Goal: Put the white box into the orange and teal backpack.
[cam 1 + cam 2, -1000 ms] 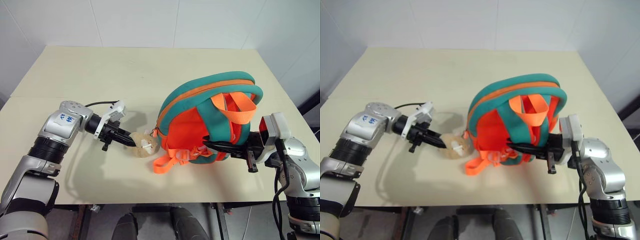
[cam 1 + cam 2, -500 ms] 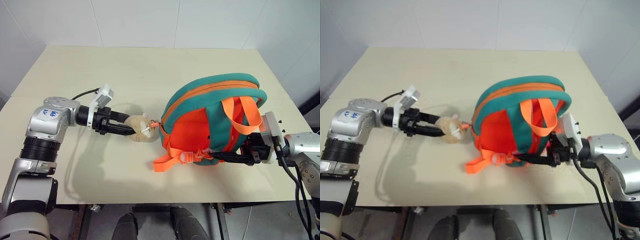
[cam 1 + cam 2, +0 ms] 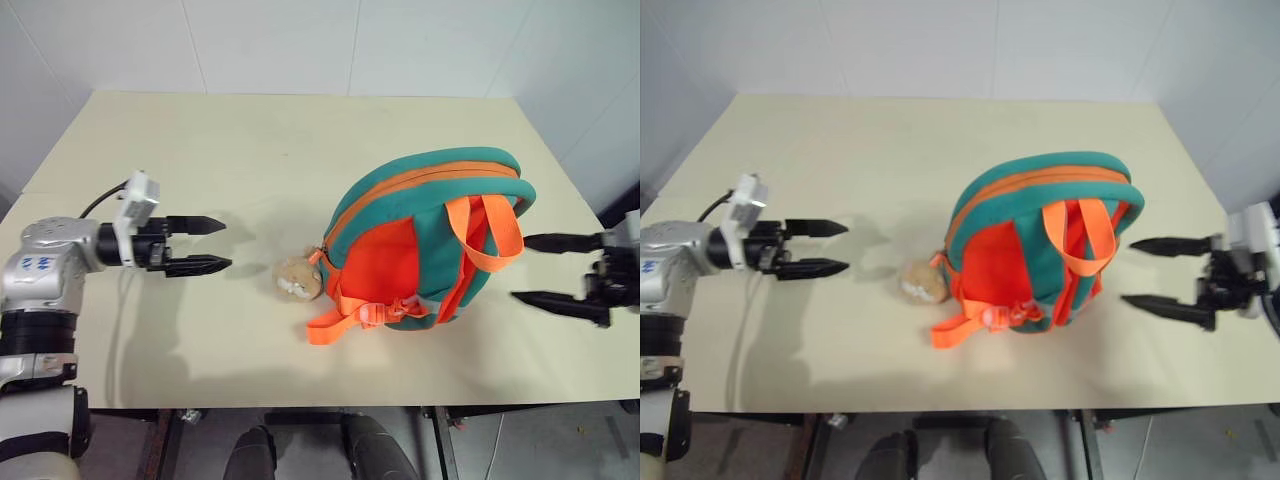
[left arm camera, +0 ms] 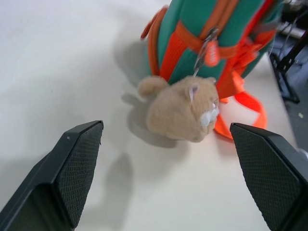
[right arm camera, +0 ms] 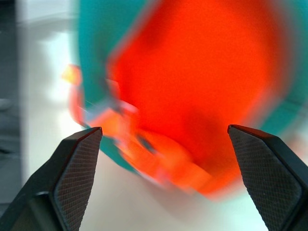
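The orange and teal backpack [image 3: 430,240] stands upright at the table's middle right, zipper closed along its top and orange straps facing me. Its tan plush toy [image 3: 298,278] lies on the table at its left foot, hanging from the zipper pull. My left gripper [image 3: 227,243] is open, level, a hand's width left of the toy and touching nothing. In the left wrist view the plush toy [image 4: 180,108] lies ahead between the spread fingers [image 4: 79,154]. My right gripper [image 3: 519,268] is open just right of the backpack, clear of it. The white box is hidden or out of view.
The cream table [image 3: 200,150] runs wide behind and to the left of the backpack. Its front edge [image 3: 300,405] lies close below both arms. The right edge runs near my right gripper. White walls close the back.
Both grippers opened and drew apart: the left let go of the plush toy and moved left, the right came off the backpack's side and moved right. The backpack settled upright.
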Robot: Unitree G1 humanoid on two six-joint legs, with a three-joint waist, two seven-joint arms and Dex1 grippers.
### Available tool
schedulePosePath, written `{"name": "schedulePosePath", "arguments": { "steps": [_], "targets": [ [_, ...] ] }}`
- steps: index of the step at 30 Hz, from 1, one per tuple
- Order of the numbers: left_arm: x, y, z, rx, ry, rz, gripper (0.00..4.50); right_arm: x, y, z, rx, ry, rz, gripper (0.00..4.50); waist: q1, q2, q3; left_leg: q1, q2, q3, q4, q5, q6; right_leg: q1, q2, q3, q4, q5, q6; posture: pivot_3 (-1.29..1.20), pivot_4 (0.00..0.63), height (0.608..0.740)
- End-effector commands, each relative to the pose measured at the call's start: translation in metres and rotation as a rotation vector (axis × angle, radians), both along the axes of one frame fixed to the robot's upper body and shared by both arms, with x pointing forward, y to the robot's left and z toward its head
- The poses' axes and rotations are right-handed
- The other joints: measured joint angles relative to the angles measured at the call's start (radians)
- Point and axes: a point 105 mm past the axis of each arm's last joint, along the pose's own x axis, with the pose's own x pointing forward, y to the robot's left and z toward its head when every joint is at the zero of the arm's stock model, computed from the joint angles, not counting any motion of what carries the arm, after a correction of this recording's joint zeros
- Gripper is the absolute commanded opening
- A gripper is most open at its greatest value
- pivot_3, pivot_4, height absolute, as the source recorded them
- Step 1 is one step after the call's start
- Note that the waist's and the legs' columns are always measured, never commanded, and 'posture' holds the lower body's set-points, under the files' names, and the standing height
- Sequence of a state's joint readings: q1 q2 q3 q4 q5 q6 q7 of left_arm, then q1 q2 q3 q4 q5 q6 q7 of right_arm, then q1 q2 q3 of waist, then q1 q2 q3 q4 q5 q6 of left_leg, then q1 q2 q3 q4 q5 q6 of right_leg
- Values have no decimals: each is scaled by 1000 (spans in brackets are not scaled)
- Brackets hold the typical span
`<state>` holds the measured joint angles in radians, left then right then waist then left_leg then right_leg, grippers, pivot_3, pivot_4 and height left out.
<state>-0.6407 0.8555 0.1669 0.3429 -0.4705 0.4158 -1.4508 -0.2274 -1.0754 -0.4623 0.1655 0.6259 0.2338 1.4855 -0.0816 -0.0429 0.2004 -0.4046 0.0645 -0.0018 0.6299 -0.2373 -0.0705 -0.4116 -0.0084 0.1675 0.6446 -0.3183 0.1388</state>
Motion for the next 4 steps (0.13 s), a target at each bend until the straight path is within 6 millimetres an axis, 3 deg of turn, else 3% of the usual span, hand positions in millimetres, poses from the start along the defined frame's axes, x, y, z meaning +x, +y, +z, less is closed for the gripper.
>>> {"name": "schedulePosePath", "arguments": {
  "steps": [1, 4],
  "targets": [
    [-9, 15, 14, 2, -104, 13, 4500, -7, -20, 15, 25, -81, -68, 4425, -2, 0, 0, 0, 0, 0, 0, 0, 0, 0, 0, 0, 0, 0, 0, 0, 150, 740],
    [-17, 18, 24, -44, -173, 5, 4500, -8, -30, 16, 56, -95, -130, 4425, -2, 0, 0, 1, 0, 1, 0, 0, 0, 0, 0, 0, 0, 0, 0, 0, 150, 740]
  ]
}}
